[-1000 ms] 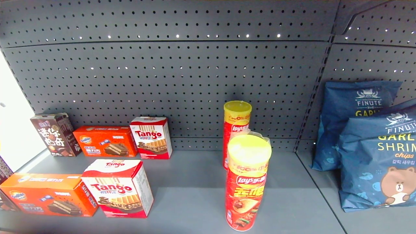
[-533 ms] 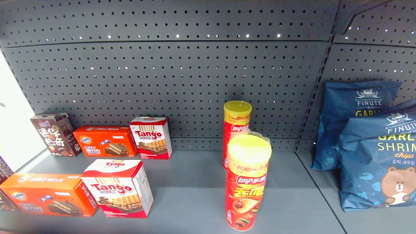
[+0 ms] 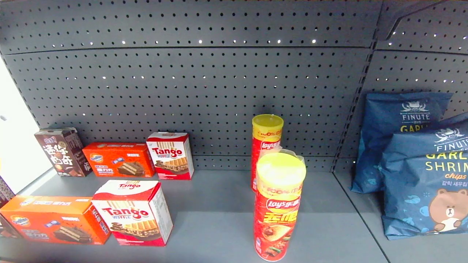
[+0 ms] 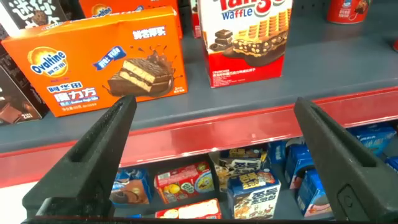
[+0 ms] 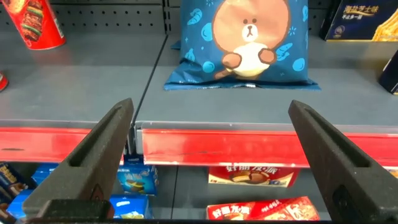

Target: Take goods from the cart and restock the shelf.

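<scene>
Perforated grey back panel (image 3: 204, 91), red price rail (image 5: 224, 146), small packs (image 4: 249, 186) below it

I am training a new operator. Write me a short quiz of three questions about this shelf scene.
1. True or false: the front chip can stands upright, directly before the back chip can.
2. How many blue snack bags are on the shelf? A one; B two; C four.
3. Fill in: the left gripper and the right gripper are both ___.
Key: 1 true; 2 B; 3 open.
</scene>
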Tool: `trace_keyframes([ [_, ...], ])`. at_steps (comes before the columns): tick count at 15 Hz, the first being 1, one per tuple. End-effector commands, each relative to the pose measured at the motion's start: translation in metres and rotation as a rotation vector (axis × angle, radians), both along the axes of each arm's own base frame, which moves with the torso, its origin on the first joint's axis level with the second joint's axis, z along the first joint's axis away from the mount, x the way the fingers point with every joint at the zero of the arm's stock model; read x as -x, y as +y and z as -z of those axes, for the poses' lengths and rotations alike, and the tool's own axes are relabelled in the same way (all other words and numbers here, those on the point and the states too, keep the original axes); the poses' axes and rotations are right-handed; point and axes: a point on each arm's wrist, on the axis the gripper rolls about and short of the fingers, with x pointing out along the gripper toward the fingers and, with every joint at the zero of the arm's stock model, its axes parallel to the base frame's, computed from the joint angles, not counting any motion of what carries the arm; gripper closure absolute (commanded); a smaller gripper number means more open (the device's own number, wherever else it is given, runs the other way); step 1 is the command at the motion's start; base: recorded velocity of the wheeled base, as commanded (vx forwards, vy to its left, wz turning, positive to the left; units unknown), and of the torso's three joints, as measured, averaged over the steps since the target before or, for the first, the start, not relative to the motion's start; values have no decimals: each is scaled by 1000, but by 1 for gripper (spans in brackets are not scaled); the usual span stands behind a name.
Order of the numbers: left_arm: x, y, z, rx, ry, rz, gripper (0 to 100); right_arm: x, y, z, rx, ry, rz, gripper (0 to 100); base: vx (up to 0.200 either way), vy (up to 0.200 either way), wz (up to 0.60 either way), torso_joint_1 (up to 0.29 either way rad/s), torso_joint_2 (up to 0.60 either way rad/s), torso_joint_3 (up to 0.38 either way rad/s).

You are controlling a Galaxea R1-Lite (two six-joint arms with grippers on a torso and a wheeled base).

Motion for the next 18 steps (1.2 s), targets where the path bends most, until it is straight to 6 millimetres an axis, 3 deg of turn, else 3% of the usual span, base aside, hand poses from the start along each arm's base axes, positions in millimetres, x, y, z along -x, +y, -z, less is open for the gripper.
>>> trace_keyframes([
  [1,0,0,0,1,1,0,0,0,0,0,0,-1,0,0,0,0,0,0,0,0],
  [18,0,0,0,4,1,-12,0,0,0,0,0,-1,0,0,0,-12,0,0,0,0],
])
